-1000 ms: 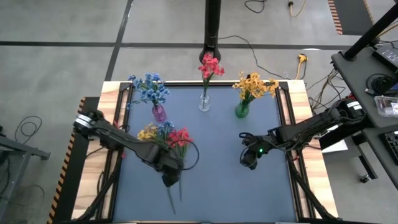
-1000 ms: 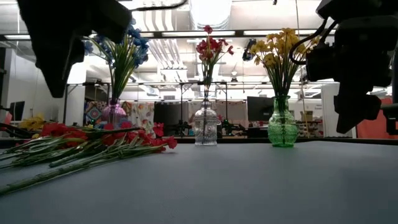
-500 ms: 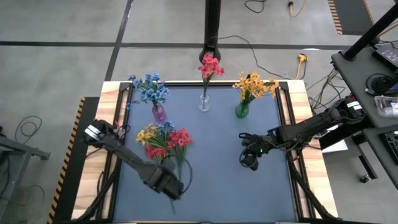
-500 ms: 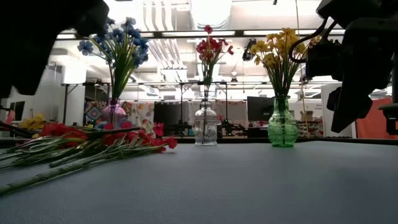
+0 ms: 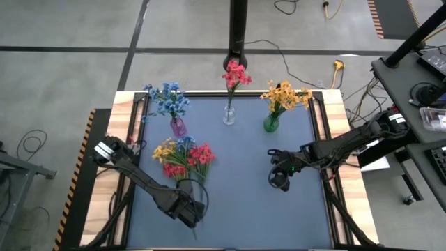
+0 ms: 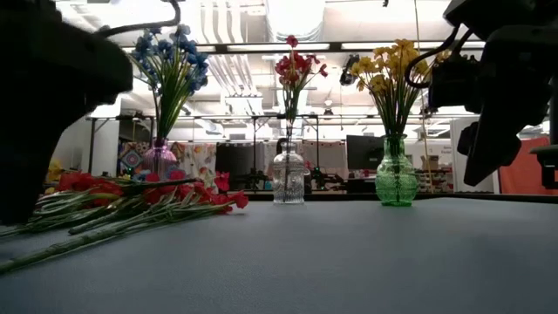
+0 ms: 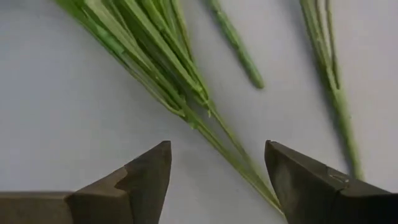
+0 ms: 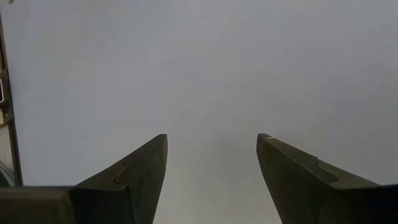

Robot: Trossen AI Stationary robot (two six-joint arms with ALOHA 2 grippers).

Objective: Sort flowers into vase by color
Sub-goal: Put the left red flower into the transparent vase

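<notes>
A loose bunch of flowers (red, blue and yellow mixed) lies flat on the table, stems trailing toward the left gripper, whose fingers stand apart just over the stem ends, gripping nothing. Beyond the bunch, three vases hold sorted sprigs. The right gripper hangs well off to the side above bare tabletop, fingers apart and empty.

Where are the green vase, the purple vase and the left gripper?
green vase (image 5: 271, 125): high view, on its round body.
purple vase (image 5: 178, 127): high view, on its body under the blue blossoms.
left gripper (image 7: 217, 180): left wrist view, midway between its open fingertips, over the stem ends.
</notes>
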